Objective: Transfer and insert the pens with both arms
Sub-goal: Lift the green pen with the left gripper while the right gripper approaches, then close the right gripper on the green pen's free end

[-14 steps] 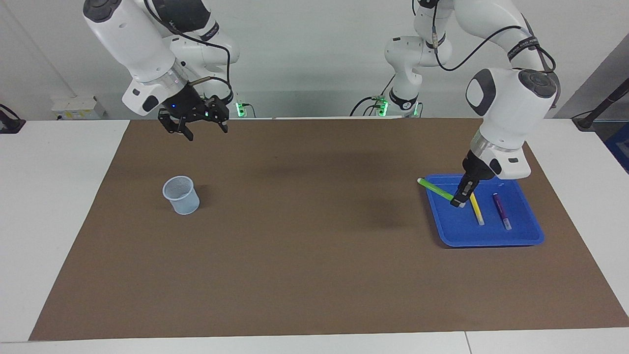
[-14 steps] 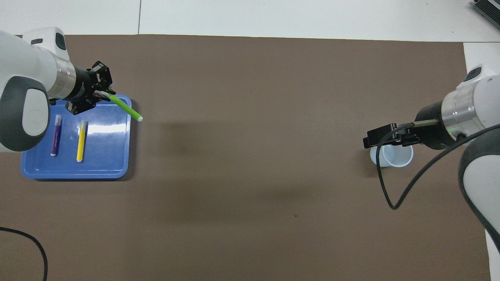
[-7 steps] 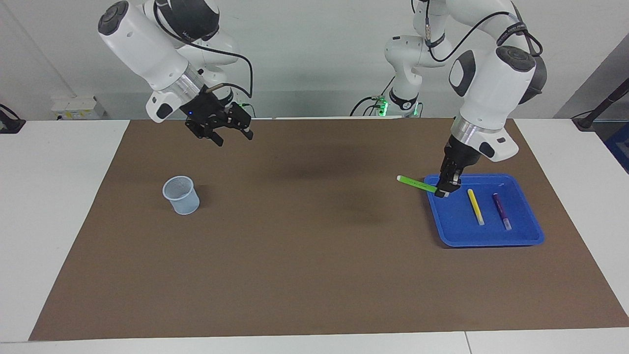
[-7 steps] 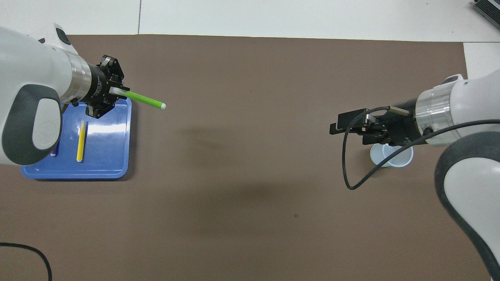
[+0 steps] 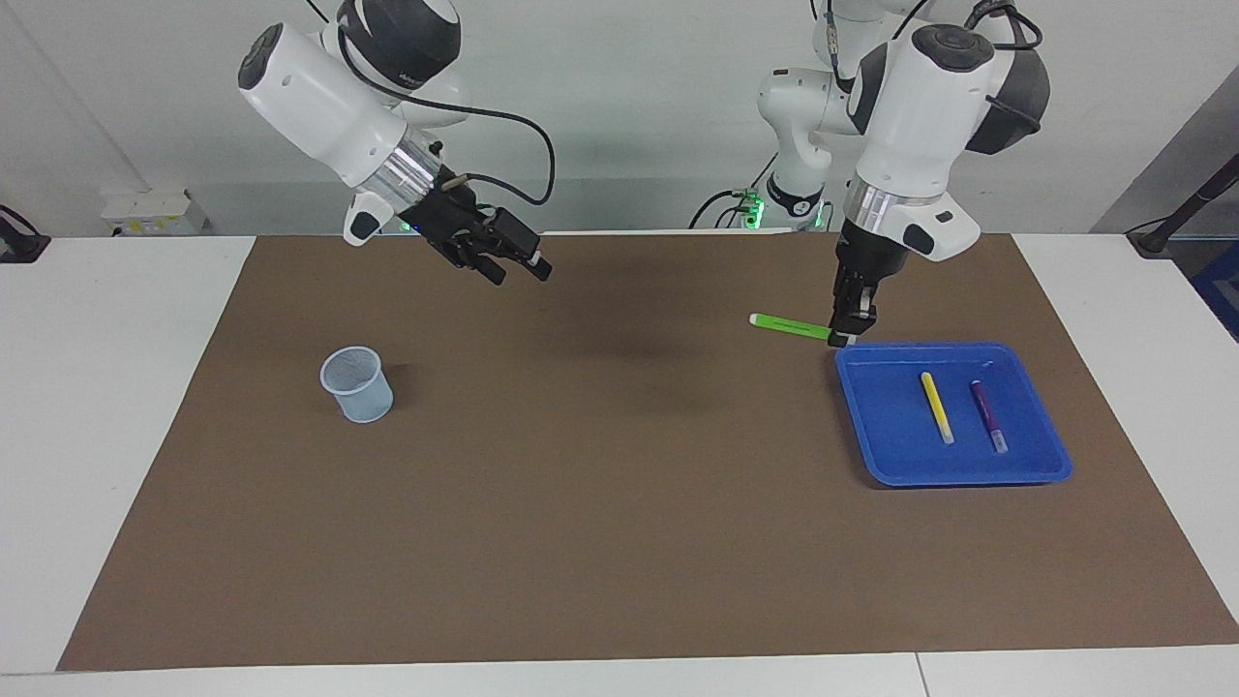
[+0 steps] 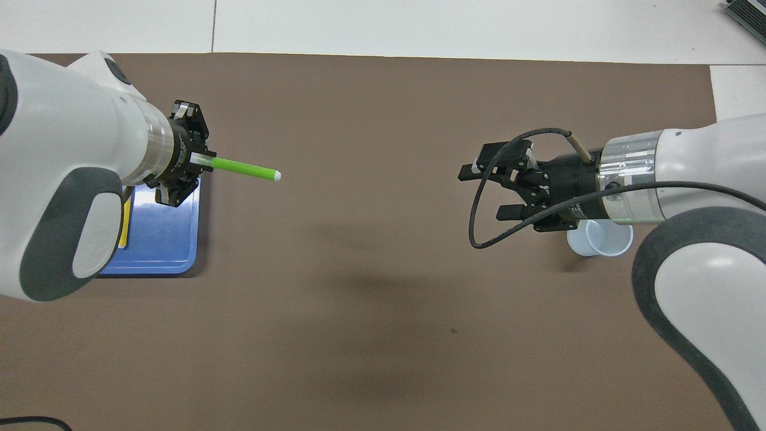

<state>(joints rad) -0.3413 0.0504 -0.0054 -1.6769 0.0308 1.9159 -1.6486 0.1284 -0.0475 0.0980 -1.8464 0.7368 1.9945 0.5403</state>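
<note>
Over the brown mat (image 5: 619,542), just off the blue tray (image 5: 895,455) corner nearest the robots, the left gripper (image 5: 842,334) hangs in the air, its fingers pinched on the whitish end of the green pen (image 5: 789,324). From that grip the pen runs level, pointing to 9 o'clock in the facing view, toward the right arm's end of the table. Inside the tray lie the yellow pen (image 5: 936,407) and, at its 3 o'clock, the purple pen (image 5: 988,415), side by side and apart. The right gripper (image 6: 488,191) hovers over the mat with its fingers spread wide, holding nothing. At its 7 o'clock in the facing view stands the pale cup (image 5: 358,384), upright.
</note>
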